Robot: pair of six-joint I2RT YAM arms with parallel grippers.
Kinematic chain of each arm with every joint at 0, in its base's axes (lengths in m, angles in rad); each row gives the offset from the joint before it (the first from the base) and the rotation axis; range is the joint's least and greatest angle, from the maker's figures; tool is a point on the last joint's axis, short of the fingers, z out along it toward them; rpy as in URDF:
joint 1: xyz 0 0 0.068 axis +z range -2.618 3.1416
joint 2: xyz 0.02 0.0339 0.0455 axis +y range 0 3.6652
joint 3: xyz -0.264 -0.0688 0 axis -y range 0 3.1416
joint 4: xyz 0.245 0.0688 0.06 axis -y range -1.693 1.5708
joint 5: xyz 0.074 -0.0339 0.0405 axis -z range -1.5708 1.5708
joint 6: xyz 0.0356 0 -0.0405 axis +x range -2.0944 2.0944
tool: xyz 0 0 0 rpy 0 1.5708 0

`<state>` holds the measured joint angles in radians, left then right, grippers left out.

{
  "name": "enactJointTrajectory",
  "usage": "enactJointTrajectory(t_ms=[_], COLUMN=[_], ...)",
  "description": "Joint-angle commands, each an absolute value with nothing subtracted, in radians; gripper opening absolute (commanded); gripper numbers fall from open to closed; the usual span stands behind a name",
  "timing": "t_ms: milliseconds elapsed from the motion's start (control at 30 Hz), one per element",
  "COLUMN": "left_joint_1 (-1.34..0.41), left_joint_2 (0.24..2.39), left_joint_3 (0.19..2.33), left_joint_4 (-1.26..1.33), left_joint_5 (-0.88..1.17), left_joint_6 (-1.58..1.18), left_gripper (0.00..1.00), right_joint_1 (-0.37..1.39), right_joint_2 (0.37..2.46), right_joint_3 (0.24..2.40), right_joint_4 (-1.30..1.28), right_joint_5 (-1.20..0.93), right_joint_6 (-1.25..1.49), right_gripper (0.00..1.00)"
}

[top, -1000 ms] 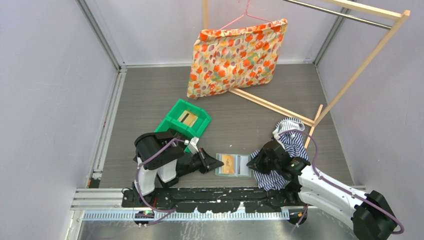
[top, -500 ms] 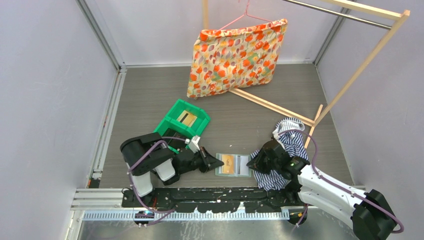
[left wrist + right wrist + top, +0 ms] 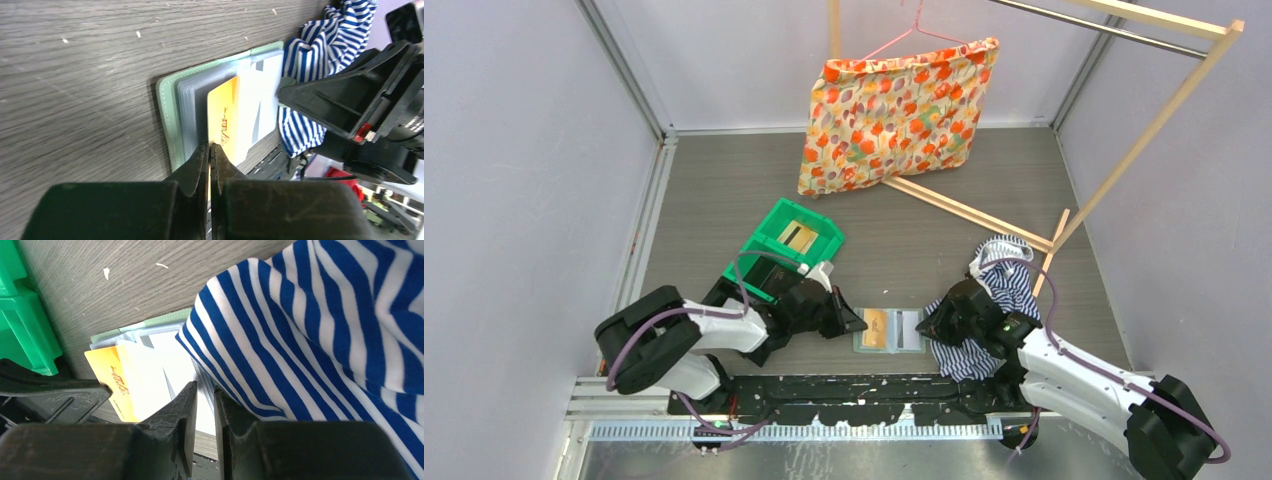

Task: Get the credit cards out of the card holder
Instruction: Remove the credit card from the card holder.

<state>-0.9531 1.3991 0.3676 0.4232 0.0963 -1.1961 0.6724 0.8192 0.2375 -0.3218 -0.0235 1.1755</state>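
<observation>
Card holder (image 3: 908,331) lies open on table (image 3: 724,200), near edge, between the two arms. Left gripper (image 3: 210,152) pinched tight on edge of gold card (image 3: 223,117), which lies over the clear sleeves. White card (image 3: 266,82) just beside it. Right gripper (image 3: 205,390) narrow, tips at holder's right edge beside striped cloth (image 3: 325,315); whether it grips anything is unclear.

Grey wood-grain floor (image 3: 724,190), seemingly white walls (image 3: 524,150)

The table (image 3: 75,75) looks matt wood-grain, the card holder (image 3: 167,100) soft and matt, the orange card (image 3: 223,110) smooth plastic.
</observation>
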Motion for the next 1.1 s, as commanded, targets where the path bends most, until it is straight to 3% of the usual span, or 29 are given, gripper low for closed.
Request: enactJointTrajectory(t_ms=[0, 300, 567, 1067], left_joint_1=[-0.939, -0.916, -0.907, -0.874], left_joint_2=[1.33, 1.219, 1.081, 1.041], left_joint_3=[0.394, 0.436, 0.615, 0.745], left_joint_4=[0.113, -0.048, -0.3, -0.424], left_joint_5=[0.042, 0.024, -0.044, -0.031], left_joint_6=[-1.088, -1.025, -0.919, -0.872], left_gripper=[0.01, 0.0, 0.01, 0.0], right_joint_1=[0.672, 0.671, 0.671, 0.671], right_joint_2=[0.857, 0.848, 0.849, 0.818], right_joint_3=[0.212, 0.212, 0.209, 0.221], right_joint_4=[-0.345, -0.355, -0.346, -0.362], right_joint_5=[0.055, 0.057, 0.057, 0.061], right_joint_6=[1.146, 1.142, 1.14, 1.123], right_gripper=[0.25, 0.25, 0.25, 0.27])
